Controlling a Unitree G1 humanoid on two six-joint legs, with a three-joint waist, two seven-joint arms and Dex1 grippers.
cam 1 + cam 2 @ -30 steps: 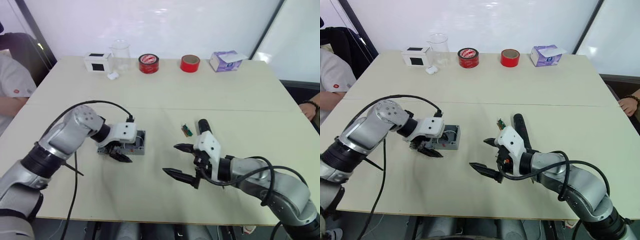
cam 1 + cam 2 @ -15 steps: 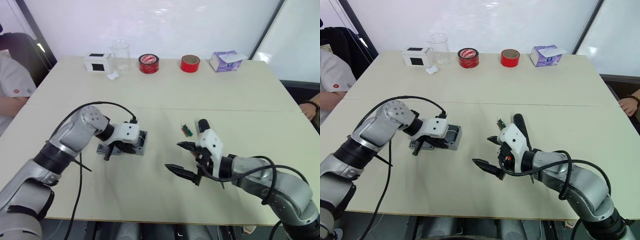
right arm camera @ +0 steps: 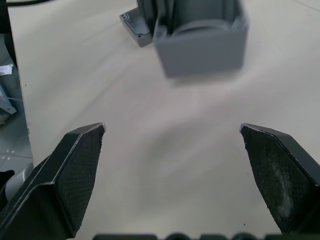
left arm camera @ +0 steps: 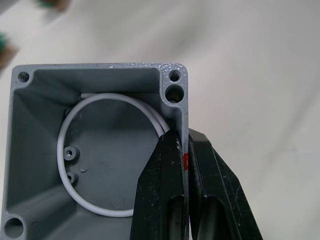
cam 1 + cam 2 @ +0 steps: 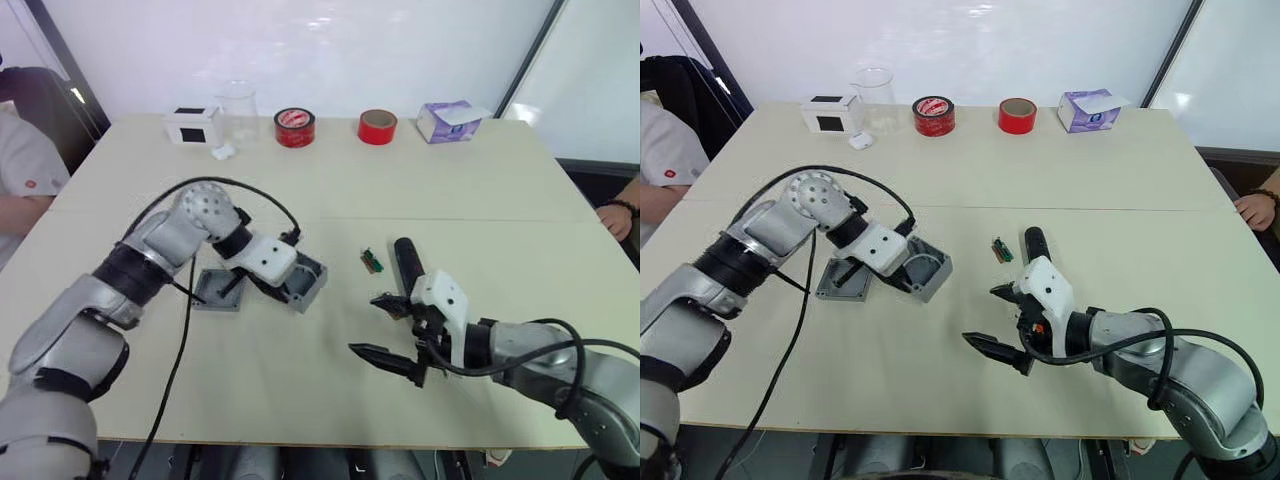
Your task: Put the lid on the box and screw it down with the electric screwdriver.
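The gray box [image 4: 95, 150] has a white wire loop [image 4: 75, 125] inside. The left gripper [image 4: 182, 165] pinches one wall of the box, one finger inside and one outside, and holds it tipped over the table [image 5: 450, 190]. The lid [image 5: 218, 288] lies flat on the table just beside the box, on the robot's left. The right gripper [image 5: 388, 330] is well apart from the box, with its fingers spread wide and nothing in them. The black electric screwdriver [image 5: 405, 258] lies on the table just behind that gripper.

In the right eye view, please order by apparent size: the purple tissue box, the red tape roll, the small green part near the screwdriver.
1. Purple tissue box
2. Red tape roll, only slightly smaller
3. Green part, clearly smallest, although nearer the camera
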